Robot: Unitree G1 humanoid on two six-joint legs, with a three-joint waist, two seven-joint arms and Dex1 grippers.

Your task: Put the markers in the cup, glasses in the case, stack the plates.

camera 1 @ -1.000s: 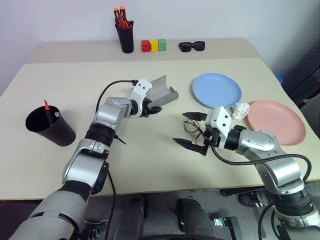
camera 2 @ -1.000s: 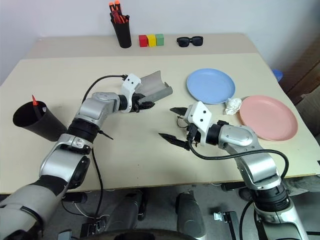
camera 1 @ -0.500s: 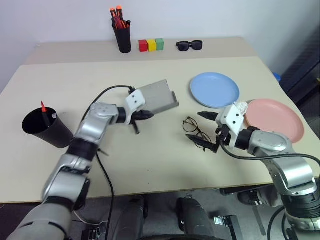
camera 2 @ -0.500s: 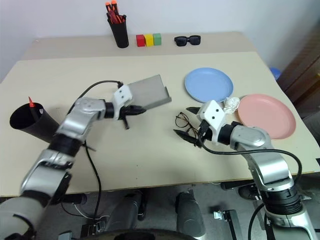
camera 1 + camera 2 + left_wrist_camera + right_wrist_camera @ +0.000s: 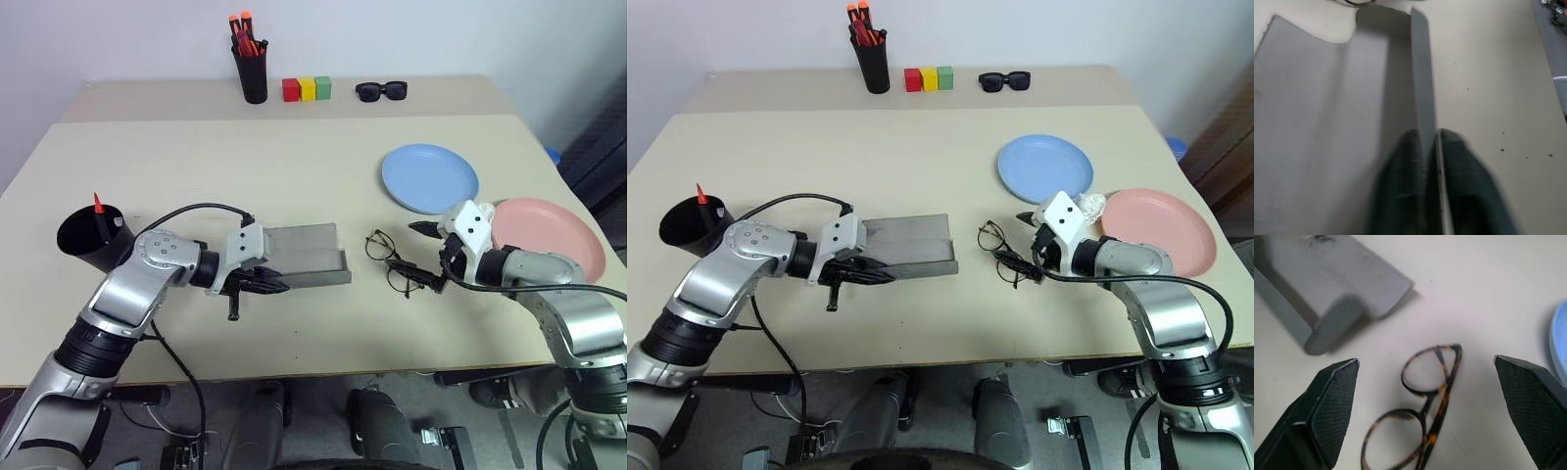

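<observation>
On the table you can count two plates, one light blue [image 5: 429,177] and one pink [image 5: 549,236]; one grey case [image 5: 304,257]; one pair of glasses [image 5: 388,257]; one black cup [image 5: 90,238]; one black pen holder [image 5: 254,76]; three coloured blocks [image 5: 307,89]; one pair of sunglasses [image 5: 379,91].

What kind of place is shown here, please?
Probably an indoor lab or test room: a plain beige table against a bare wall, with staged items like the pen holder, colored blocks and sunglasses.
</observation>
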